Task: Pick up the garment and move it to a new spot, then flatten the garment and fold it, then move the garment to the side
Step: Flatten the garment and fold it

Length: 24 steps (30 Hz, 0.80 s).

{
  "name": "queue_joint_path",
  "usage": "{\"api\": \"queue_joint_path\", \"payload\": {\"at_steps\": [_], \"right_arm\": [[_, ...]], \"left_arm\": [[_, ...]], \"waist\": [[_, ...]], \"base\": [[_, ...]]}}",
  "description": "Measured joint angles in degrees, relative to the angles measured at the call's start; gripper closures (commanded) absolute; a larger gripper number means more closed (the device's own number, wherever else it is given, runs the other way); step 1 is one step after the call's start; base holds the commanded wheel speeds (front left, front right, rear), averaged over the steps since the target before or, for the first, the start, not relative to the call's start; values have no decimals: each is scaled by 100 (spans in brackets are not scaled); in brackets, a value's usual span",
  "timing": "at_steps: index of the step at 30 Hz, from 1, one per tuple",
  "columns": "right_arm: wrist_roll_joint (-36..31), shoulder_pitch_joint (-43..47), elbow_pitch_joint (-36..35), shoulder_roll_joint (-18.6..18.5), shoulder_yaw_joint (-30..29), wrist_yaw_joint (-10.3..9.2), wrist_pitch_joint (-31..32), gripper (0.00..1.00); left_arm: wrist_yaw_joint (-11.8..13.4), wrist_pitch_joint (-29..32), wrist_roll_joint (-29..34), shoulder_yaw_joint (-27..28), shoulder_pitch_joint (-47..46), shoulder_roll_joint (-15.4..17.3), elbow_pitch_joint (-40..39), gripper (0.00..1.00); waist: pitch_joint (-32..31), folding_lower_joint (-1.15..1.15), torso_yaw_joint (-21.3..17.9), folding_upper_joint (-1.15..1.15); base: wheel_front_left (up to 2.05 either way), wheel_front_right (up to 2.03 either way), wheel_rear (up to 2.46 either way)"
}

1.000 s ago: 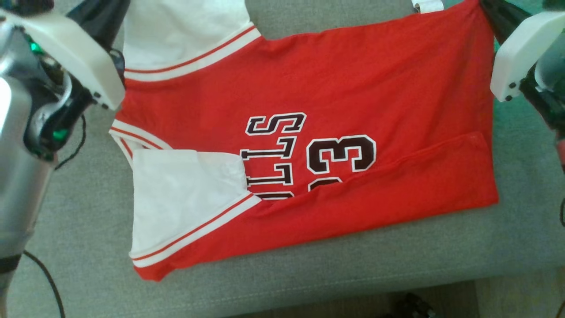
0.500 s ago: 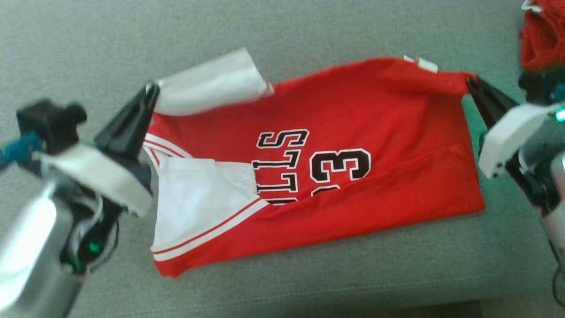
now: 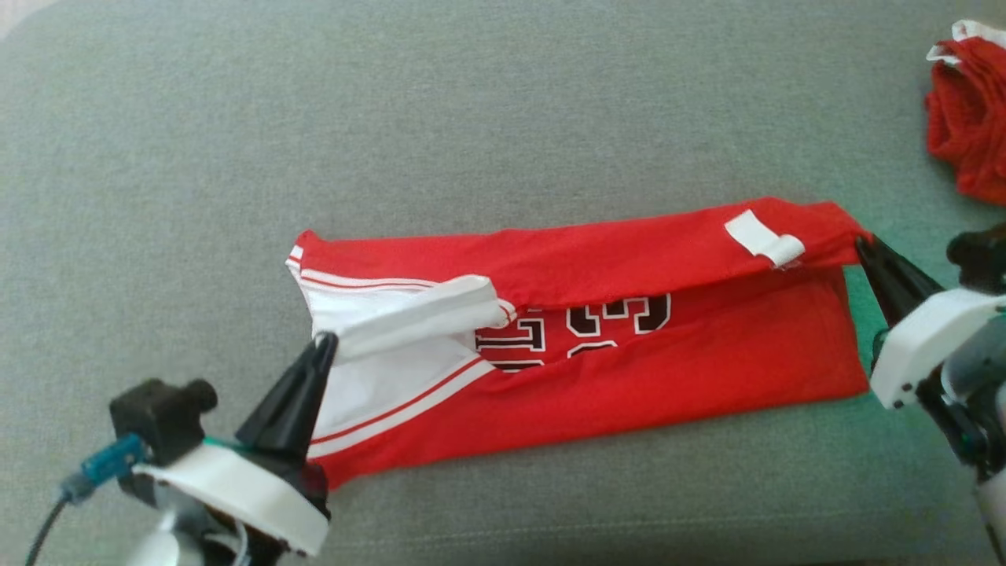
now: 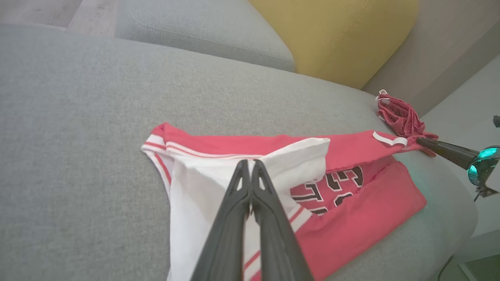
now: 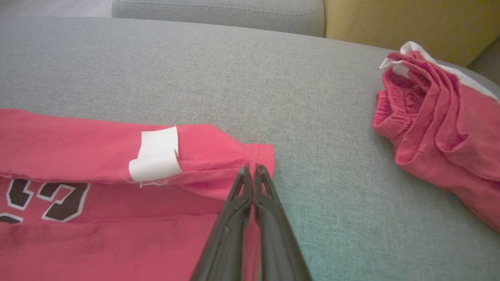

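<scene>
The garment (image 3: 629, 369) is a red jersey with white sleeves and black lettering, lying on the grey cushion with its far edge doubled over toward me. My left gripper (image 3: 324, 339) is shut on the white sleeve end of the garment (image 4: 297, 164), its tips (image 4: 250, 162) pinching the folded-over layer. At the opposite end my right gripper (image 3: 860, 242) is shut on the red hem corner of the garment (image 5: 218, 148), its tips (image 5: 253, 167) at the corner beside a white label (image 5: 156, 158). The fold hides the upper half of the lettering.
A second red garment (image 3: 971, 118) lies bunched at the cushion's far right, close to my right gripper; it shows as well in the right wrist view (image 5: 441, 117). The grey cushion (image 3: 471, 118) stretches bare beyond the fold. A yellow cushion (image 4: 336, 35) stands behind.
Both grippers have carried the garment's far edge toward me, over the lettering, so the jersey now lies doubled lengthwise. The head camera has shifted too, showing more cushion beyond.
</scene>
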Motion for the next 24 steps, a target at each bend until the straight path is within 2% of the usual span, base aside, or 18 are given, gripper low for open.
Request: {"api": "queue_joint_path", "payload": {"at_steps": [10, 17, 18, 19, 20, 21, 24], "right_arm": [[-120, 452, -310, 211, -422, 0, 88, 100], [-147, 693, -313, 403, -487, 0, 104, 100], [-151, 729, -309, 426, -499, 0, 104, 78], [-168, 767, -305, 456, -509, 0, 104, 56], [-198, 793, -296, 491, -519, 0, 103, 18], [-199, 814, -296, 505, -521, 0, 103, 0], [-199, 906, -322, 534, -611, 0, 100, 0]], "left_arm": [[-9, -203, -86, -123, 155, -174, 253, 100], [-79, -293, -212, -165, 348, -227, 695, 100], [-115, -293, -212, -192, 348, -236, 746, 100], [-115, -312, -211, -221, 348, -259, 778, 92], [-118, -345, -210, -260, 348, -292, 798, 55], [-120, -364, -210, -299, 348, -330, 805, 0], [-179, -472, -209, -326, 348, -408, 827, 0]], "waist": [[-28, 0, 47, 0], [-128, 0, 13, 0], [-152, 0, 13, 0], [-174, 0, 13, 0], [-196, 0, 12, 0], [-218, 0, 13, 0], [-288, 0, 18, 0]], "base": [[0, 0, 0], [0, 0, 0], [0, 0, 0], [0, 0, 0], [0, 0, 0], [0, 0, 0], [0, 0, 0]]}}
